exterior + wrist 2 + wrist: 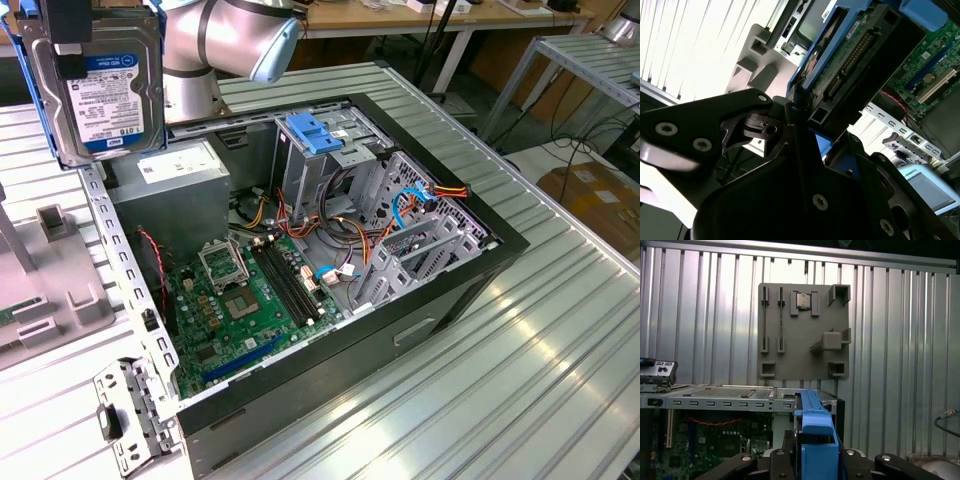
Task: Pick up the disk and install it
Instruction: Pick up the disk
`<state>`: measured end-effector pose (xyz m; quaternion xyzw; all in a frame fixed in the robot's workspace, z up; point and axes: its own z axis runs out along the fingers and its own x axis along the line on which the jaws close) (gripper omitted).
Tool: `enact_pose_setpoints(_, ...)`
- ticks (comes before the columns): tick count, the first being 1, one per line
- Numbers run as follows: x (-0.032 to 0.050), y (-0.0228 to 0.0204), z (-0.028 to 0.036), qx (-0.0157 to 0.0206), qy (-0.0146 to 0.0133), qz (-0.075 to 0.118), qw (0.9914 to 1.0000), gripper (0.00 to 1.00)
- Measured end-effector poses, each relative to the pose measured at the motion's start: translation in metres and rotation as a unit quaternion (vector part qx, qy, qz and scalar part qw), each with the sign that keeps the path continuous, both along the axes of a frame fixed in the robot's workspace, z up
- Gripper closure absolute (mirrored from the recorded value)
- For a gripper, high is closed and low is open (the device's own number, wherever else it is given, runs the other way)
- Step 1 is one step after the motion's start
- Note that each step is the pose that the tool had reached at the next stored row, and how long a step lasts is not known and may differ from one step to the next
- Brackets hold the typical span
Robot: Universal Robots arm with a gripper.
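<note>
I have the gripper clamped on one end of the disk. The disk hangs label-out at the exterior view's upper left, above a corner of the open computer case, touching nothing but the fingers. The bite looks narrow (mostly blue rail in the first wrist view), so I'd worry about it pivoting or slipping. Further off, loose cables crowd the drive cage; a rail could snag them or the blue bracket.

Exterior view — top edge crops the disk.
</note>
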<state>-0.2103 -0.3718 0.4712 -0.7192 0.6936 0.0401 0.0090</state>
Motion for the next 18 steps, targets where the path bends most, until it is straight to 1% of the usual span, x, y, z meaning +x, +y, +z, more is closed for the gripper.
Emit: enact_pose_setpoints(18, 0.0113, -0.002, -0.0001, 0.0, 0.0, 0.0, 1.0, 0.63)
